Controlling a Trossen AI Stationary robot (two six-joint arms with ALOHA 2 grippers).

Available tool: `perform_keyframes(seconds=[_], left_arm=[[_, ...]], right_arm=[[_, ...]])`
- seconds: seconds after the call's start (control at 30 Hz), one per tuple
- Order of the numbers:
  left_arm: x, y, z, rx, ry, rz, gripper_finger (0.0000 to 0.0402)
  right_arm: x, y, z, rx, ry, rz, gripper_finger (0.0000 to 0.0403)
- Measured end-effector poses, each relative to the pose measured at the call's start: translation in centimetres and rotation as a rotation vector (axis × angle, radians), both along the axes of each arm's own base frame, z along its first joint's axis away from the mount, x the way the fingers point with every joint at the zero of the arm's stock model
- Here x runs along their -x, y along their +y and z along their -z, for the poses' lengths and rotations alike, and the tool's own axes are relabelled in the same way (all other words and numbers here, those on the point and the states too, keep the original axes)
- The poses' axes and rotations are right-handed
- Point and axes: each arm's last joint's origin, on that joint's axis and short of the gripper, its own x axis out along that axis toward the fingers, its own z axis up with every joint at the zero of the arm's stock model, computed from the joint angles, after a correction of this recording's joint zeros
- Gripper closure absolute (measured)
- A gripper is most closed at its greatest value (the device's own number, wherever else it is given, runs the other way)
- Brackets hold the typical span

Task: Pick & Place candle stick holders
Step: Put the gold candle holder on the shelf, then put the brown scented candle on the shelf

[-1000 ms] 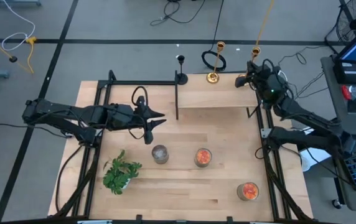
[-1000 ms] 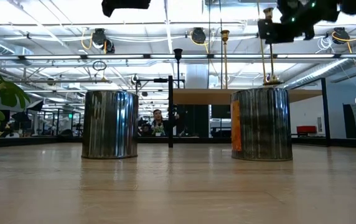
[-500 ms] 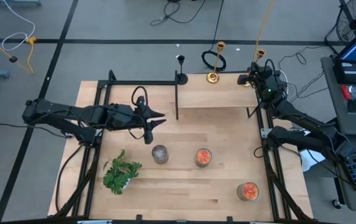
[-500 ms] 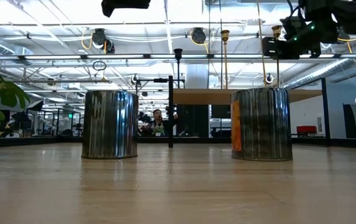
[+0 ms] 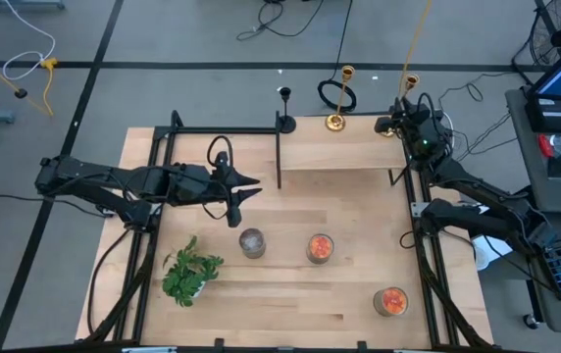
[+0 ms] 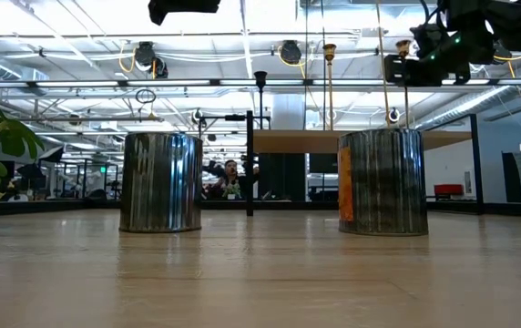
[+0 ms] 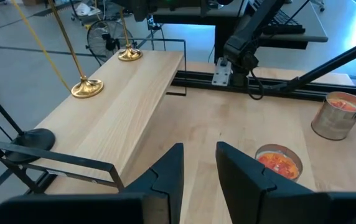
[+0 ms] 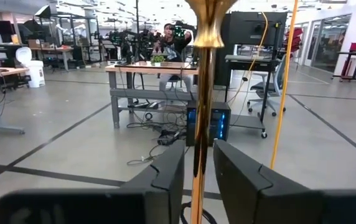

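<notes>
At the shelf's right end: right tool (image 8: 198, 163) flanks a gold candle holder (image 8: 204, 93), grip uncertain | over mid-tabletop (image 5: 290, 211): left tool (image 7: 198, 163), released, waits.

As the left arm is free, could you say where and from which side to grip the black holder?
Probably the thin stem of the black holder, halfway up, left gripper coming level from the table side, jaws astride it. Its base is flat; it stands upright on the shelf.
</notes>
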Motion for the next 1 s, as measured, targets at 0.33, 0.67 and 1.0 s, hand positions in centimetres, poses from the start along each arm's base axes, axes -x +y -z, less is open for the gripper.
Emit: perform_keyframes(seconds=[0.33, 0.67, 1.0], left_arm=[[0.1, 0.0, 0.2, 0.009, 0.023, -0.003, 0.0304], [0.7, -0.7, 1.5, 0.055, 0.153, 0.001, 0.0304], [2.0, -1.6, 3.4, 0.17, 0.346, -0.052, 0.0304]], right_arm=[[0.0, 0.0, -0.3, 0.03, 0.025, 0.003, 0.0269], [-0.1, 1.0, 0.5, -0.048, 0.125, -0.039, 0.0227], [0.9, 4.4, -0.6, -0.034, 0.086, -0.149, 0.0221]])
